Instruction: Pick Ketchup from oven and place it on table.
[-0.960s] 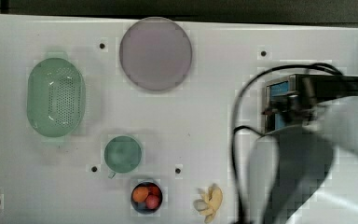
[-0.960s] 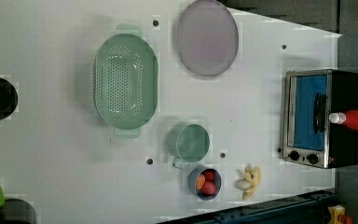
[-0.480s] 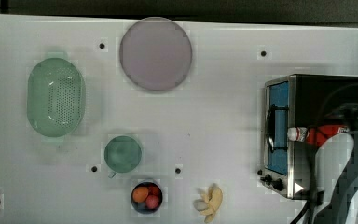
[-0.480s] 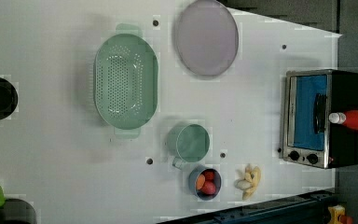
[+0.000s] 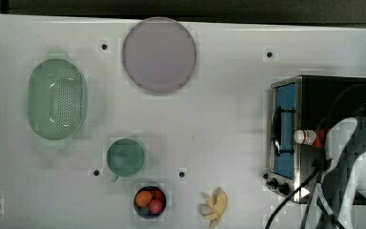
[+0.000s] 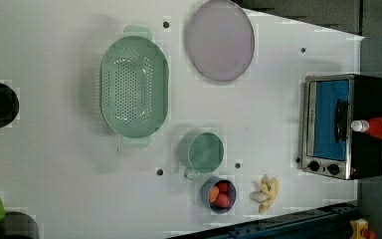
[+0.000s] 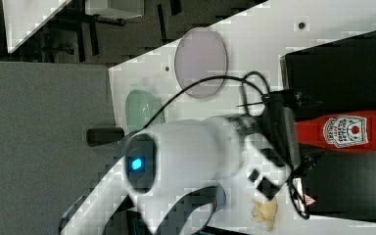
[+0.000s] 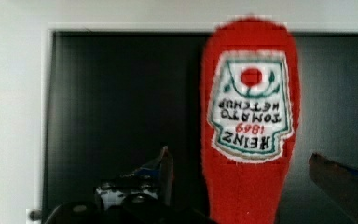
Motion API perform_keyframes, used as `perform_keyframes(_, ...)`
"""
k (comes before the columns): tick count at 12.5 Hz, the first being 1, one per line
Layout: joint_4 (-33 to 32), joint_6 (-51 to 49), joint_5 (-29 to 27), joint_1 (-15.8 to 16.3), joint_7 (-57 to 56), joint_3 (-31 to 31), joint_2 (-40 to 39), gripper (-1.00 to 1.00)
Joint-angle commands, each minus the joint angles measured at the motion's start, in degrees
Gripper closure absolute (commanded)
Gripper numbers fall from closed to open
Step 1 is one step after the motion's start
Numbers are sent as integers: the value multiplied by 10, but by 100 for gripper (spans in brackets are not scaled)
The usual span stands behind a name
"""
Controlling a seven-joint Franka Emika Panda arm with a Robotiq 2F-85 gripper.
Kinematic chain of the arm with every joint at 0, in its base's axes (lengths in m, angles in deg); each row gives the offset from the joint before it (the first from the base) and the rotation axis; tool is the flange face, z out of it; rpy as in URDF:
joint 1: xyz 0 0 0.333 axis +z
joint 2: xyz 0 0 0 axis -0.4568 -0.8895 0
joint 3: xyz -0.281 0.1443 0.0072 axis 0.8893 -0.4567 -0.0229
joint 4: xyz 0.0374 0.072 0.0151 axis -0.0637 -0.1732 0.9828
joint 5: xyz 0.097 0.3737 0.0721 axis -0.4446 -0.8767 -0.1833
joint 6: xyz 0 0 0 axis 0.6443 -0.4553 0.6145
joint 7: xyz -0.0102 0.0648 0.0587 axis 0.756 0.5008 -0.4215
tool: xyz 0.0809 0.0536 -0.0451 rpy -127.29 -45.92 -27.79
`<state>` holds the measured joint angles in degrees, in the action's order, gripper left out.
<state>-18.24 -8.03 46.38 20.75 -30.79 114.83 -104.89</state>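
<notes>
Your gripper [image 8: 240, 170] is hanging open over the oven [image 5: 336, 98], its fingers [image 8: 165, 170] standing apart on either side of the ketchup [image 8: 249, 121] without touching it. The bottle is lying flat on the oven's black top, its neck end sitting between your fingers and its labelled body stretching away from the wrist. At the right of the top view, its long axis is running across the frame, white cap pointing left over the blue door. The oven is sitting at the right edge of the table [image 5: 219, 109].
</notes>
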Motion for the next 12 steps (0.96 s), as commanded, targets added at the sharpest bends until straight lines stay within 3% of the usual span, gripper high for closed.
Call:
perform_keyframes(1,4,31,-12,-2,-13,5,-11,-100)
perform_keyframes(6,1,30,-39,-8,-13,5,-37,-95)
perform_keyframes(9,5,29,-39,-9,-13,6,-35,-20)
perform_keyframes(12,33,-10,-35,8,-13,-4,-7,-20)
